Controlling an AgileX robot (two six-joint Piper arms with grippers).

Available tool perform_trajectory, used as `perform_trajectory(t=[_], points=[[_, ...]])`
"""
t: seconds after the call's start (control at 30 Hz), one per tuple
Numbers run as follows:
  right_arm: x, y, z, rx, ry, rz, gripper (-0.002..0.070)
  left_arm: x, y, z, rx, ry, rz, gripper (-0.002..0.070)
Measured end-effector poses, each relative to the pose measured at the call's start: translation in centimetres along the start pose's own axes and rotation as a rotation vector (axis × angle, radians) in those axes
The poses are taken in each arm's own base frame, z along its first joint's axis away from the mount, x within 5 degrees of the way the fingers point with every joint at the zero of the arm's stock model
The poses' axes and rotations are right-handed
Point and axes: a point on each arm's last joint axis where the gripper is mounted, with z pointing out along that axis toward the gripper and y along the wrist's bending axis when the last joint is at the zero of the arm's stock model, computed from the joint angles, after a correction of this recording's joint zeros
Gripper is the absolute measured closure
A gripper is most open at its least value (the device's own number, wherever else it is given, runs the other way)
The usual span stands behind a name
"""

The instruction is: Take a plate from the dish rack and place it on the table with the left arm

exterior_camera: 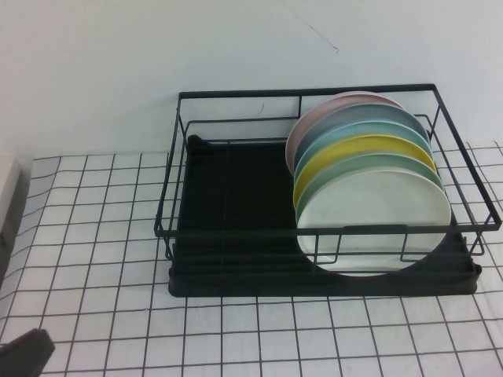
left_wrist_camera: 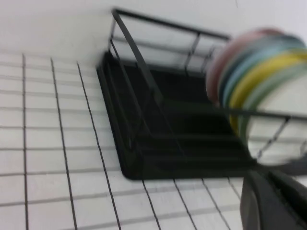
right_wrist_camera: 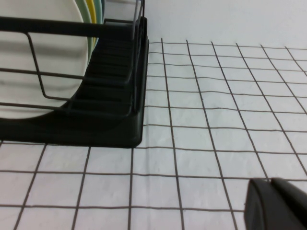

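At the near left corner of the high view, a dark part of the left arm (exterior_camera: 27, 351) is just poking into sight well above the bench (exterior_camera: 94, 236), and this is probably as close to the left claw (left_wrist_camera: 276, 201) as that view is getting; in the left wrist view only a dark blurred piece of it is showing, so I cannot tell whether it is spread or pressed together. It is sitting well apart from the dish rack (exterior_camera: 236, 228), which is standing toward the back of the bench with its left half bare. Moving rightward, a row of plates is standing on edge in the rack's right half, leaning back against one another, presumably because the wires are propping them upright for draining. The plate (exterior_camera: 376, 224), plain white, is standing nearest the front rail, with a mint-green plate (exterior_camera: 369, 163) and a yellow plate (exterior_camera: 361, 145) directly behind it, so it is the one offering a free rim. From the left claw it is lying up and across to the right, beyond the rack's front wire, no claw touching it. The right claw (right_wrist_camera: 278, 203) is not appearing in the high view; its wrist camera is showing a dark corner of it over the bench beside the rack, and I cannot tell its state either.
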Motion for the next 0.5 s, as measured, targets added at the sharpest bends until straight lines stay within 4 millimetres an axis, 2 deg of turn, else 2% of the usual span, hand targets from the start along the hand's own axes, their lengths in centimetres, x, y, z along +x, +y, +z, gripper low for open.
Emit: perform_trajectory(t=[0.17,0.27,0.37,0.5], points=[[0.0,0.0,0.0,0.0,0.0,0.0,0.0678,-2.7,-1.2,2.8,0.026,0.257,0.122,0.0678],[0.0,0.0,0.0,0.0,0.0,0.0,0.0678,-4.0,-1.9,4.7,0.109,0.369,0.232,0.0678],[0.0,0.0,0.0,0.0,0.0,0.0,0.0678,-5.2,-2.7,7.1,0.244,0.416,0.335,0.0678],[0.0,0.0,0.0,0.0,0.0,0.0,0.0678,-7.0,-3.5,10.6,0.406,0.393,0.36,0.0678]])
